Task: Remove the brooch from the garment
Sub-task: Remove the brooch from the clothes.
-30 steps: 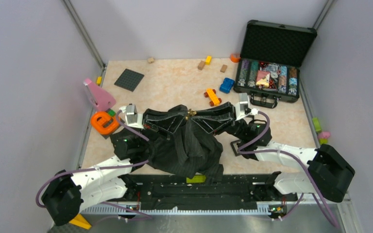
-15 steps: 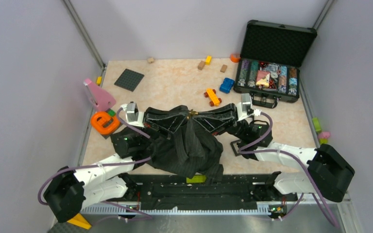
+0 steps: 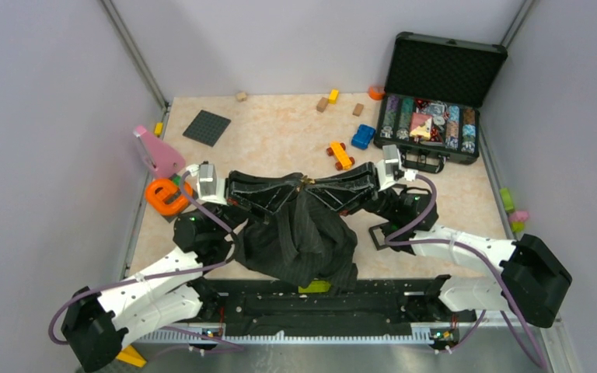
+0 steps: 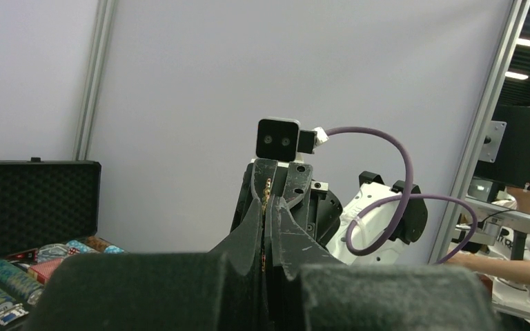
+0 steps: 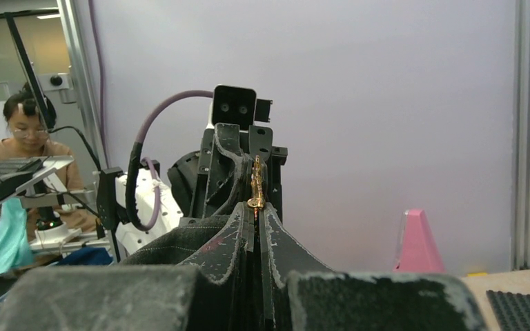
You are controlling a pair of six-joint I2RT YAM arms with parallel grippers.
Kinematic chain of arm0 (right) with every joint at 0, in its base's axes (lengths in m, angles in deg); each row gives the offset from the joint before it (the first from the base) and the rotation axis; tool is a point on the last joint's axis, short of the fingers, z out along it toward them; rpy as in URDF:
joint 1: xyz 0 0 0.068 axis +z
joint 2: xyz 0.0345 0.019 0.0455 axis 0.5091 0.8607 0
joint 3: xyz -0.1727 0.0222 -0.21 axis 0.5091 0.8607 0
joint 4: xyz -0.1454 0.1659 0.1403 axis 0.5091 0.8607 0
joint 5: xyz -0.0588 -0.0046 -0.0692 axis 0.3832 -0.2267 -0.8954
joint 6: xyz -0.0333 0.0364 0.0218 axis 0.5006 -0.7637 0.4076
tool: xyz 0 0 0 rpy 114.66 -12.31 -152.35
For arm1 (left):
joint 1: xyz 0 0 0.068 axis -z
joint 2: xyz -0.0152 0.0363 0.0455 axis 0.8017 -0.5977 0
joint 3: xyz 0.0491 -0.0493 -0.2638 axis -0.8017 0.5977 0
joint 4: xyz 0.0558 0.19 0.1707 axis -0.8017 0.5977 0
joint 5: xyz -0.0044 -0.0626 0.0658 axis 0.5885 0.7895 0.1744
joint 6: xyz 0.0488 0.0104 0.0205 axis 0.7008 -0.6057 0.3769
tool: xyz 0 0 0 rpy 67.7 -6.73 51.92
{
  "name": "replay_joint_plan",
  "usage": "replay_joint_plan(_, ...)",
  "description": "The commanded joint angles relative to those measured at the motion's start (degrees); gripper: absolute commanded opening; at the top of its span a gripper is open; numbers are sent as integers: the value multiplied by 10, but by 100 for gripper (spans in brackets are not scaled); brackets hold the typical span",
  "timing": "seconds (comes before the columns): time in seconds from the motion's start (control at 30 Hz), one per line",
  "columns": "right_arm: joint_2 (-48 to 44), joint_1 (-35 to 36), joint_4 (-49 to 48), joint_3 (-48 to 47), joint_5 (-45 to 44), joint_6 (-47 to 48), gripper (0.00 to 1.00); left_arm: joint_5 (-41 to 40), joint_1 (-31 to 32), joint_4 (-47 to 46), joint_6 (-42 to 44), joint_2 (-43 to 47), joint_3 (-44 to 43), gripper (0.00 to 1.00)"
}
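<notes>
- Where the two arms meet tip to tip over the middle of the table, the brooch (image 3: 305, 180) shows from above only as a gold speck. It is too small there to make out its shape.
- From the right wrist, the brooch (image 5: 254, 185) is a thin upright gold piece. It rises out of the seam of the right gripper (image 5: 256, 210), whose fingers are pressed together on it. Its lower end is hidden inside that seam.
- From the left wrist, the brooch (image 4: 268, 193) is an edge-on gold sliver. The left gripper (image 4: 263, 210) also has its fingers pressed together, but what they nip cannot be made out.
- Both wrist views are filled along the bottom by blurred, dark finger bodies.
- The garment (image 3: 303, 233) hangs in a dark heap from the meeting point down to the near table edge. It hides the tabletop beneath it and the underside of both grippers.
- An orange toy car (image 3: 340, 155) lies near, just beyond the right gripper.
- An orange block (image 3: 165, 196) and a pink piece (image 3: 158, 153) sit close beside the left wrist, at the table's left edge.
- An open black case (image 3: 435, 93) fills the far right corner, near the right wrist.
- Beyond the brooch the marbled table (image 3: 272, 132) runs to the far wall. A dark flat plate (image 3: 206, 127) lies well apart at far left.
</notes>
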Motion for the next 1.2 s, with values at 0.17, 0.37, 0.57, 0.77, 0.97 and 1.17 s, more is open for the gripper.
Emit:
replay_joint_plan(0.17,11,4,21,-32,35,-23,0,61,8,0,16,-14,20,0)
replay_joint_plan(0.37,1,4,143,-67,72,20,0,56,8,78,36,2,11,0)
replay_joint_plan(0.57,-5,5,188,-73,81,39,0,51,8,171,76,19,-4,0)
replay_joint_plan(0.77,-12,4,295,-102,82,88,0,34,8,294,139,35,-30,0)
replay_joint_plan(0.97,-18,4,241,-79,86,79,0,26,8,303,140,28,-28,0)
replay_joint_plan(1.17,-19,4,98,-29,61,39,0,-9,8,198,95,23,20,0)
